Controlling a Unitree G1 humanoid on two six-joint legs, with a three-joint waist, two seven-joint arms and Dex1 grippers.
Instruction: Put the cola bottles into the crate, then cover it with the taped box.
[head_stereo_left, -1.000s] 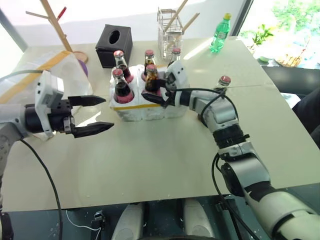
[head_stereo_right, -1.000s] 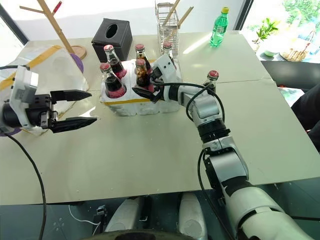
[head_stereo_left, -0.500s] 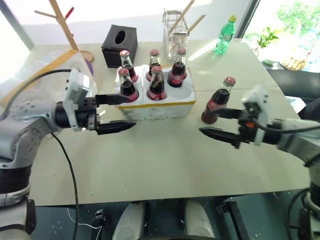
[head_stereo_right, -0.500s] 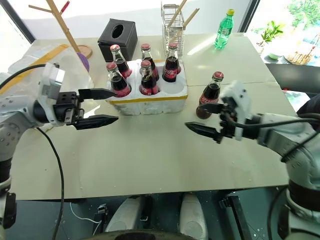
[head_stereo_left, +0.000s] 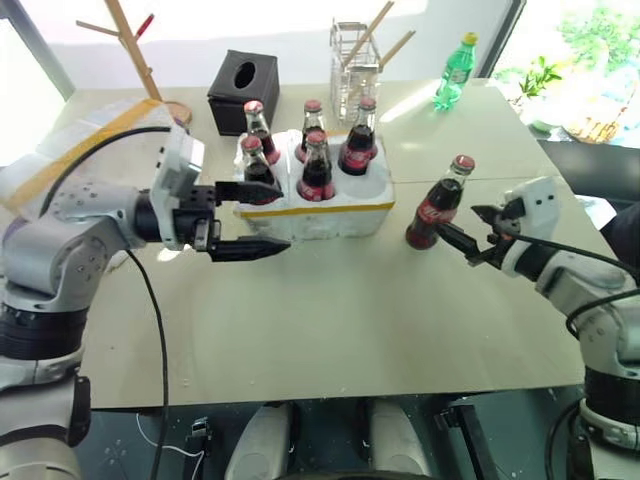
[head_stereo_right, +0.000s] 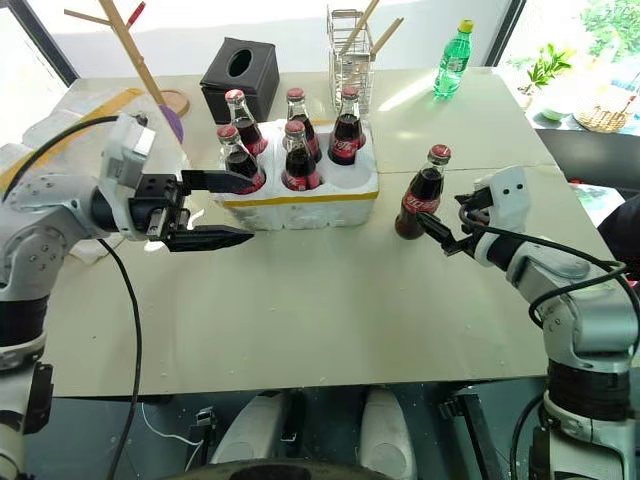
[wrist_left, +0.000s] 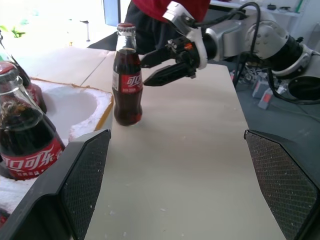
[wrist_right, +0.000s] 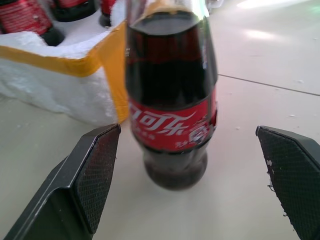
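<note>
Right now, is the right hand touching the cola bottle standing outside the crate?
Apart. In the right wrist view, the bottle stands between the open right hand's fingers, gaps on both sides.

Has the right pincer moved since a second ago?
Yes. The right pincer has swung away from the crate, where it was among the bottles, to the loose cola bottle beside the crate, jaws open.

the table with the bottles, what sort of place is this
Probably a bright indoor test room or office by big windows, not a shop: a plain beige table holds a black tissue box, a wooden rack stands behind, and potted plants beside.
</note>
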